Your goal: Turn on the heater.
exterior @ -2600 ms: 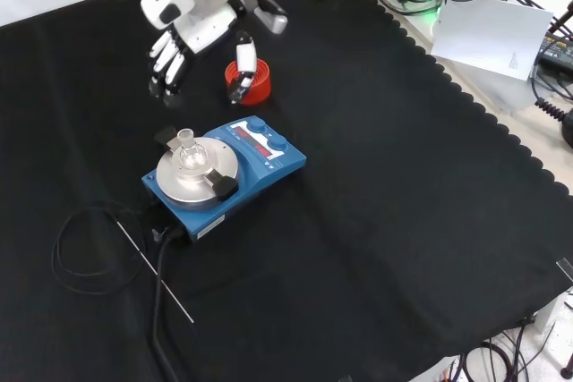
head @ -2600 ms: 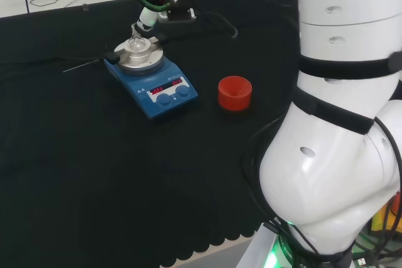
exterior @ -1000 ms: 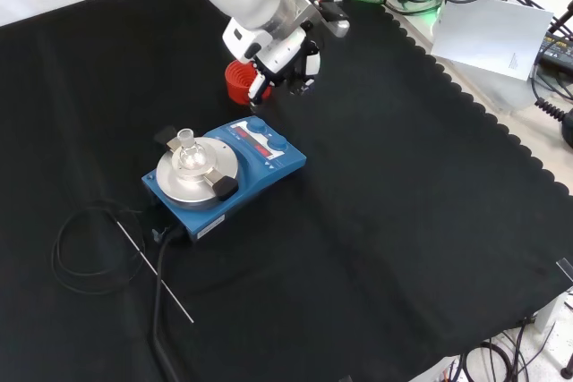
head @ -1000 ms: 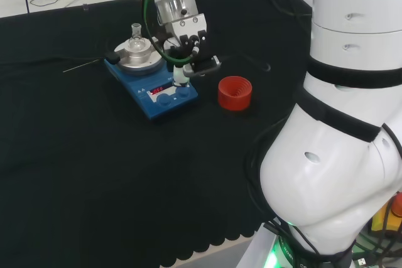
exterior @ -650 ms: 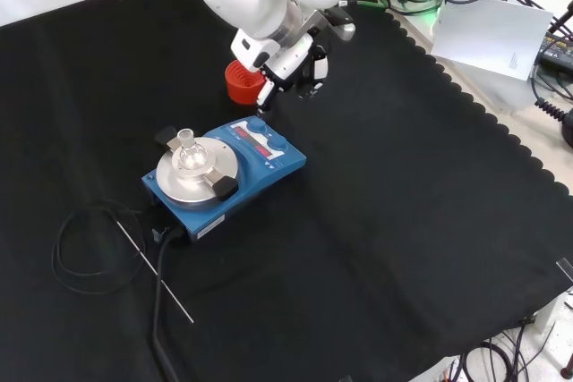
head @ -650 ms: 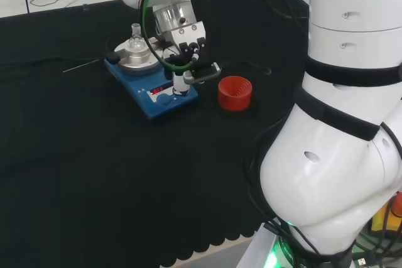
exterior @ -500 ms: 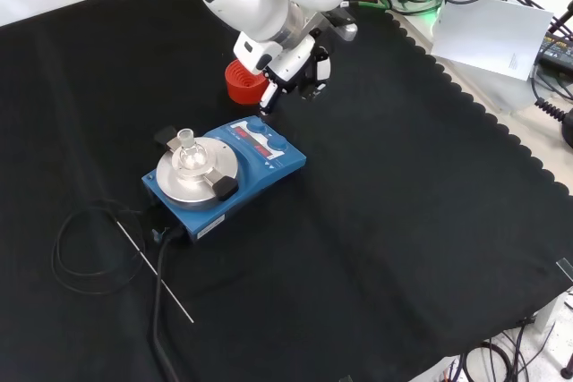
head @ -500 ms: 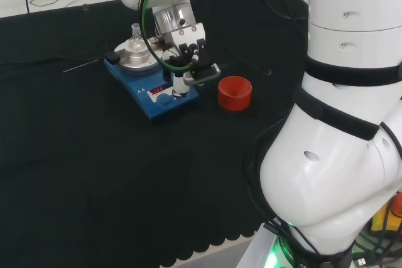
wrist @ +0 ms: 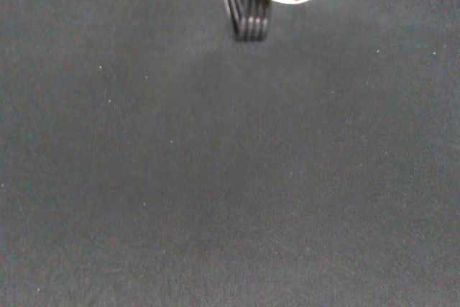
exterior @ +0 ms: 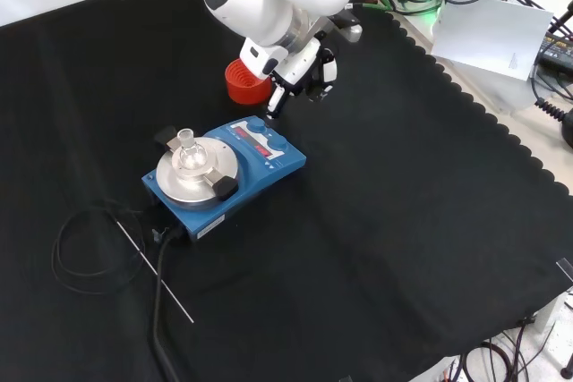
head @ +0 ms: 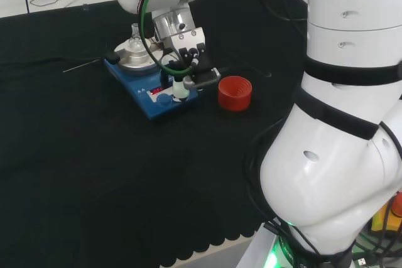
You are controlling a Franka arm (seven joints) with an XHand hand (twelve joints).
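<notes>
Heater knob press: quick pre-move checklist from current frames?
1. Robot hand over the heater's control end: ok in the head view, where one extended finger points down at the knobs with the rest curled.
2. Fingertip contact with a knob: cannot tell, the head view overlaps them and the front view seems to show a gap.
3. Heater state: its red display looks already lit, so whether it still needs switching on: cannot tell.
4. Flask upright on the plate, away from the robot hand: ok.
5. Red ribbed ring apart from the heater: ok.
6. Robot hand holds nothing: ok.
</notes>
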